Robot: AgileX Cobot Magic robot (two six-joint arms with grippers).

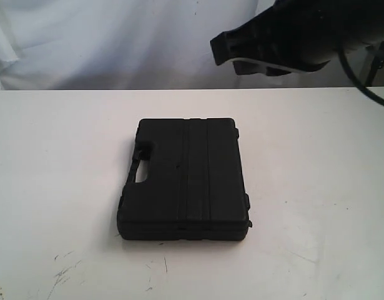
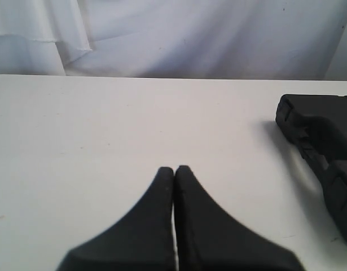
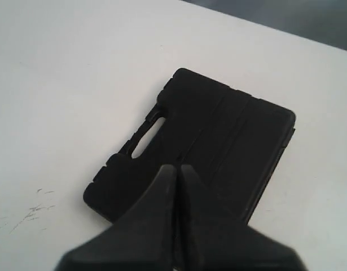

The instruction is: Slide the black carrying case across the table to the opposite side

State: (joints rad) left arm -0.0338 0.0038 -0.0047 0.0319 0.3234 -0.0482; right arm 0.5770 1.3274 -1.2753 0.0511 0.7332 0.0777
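Observation:
The black carrying case (image 1: 185,178) lies flat near the middle of the white table (image 1: 60,156), its handle cut-out facing left. My right gripper (image 1: 224,49) hangs high above the table's far right part, shut and empty; in the right wrist view its tips (image 3: 175,168) hover over the case (image 3: 218,135). In the left wrist view my left gripper (image 2: 174,169) is shut with nothing in it, well above bare table (image 2: 105,124), and the case's handle end (image 2: 323,147) lies apart from it at the picture's edge. The left gripper does not show in the exterior view.
A white cloth backdrop (image 1: 104,37) hangs behind the table's far edge. Dark scuffs (image 1: 64,272) mark the tabletop near its front left. A black cable (image 1: 360,81) trails from the right arm at the far right.

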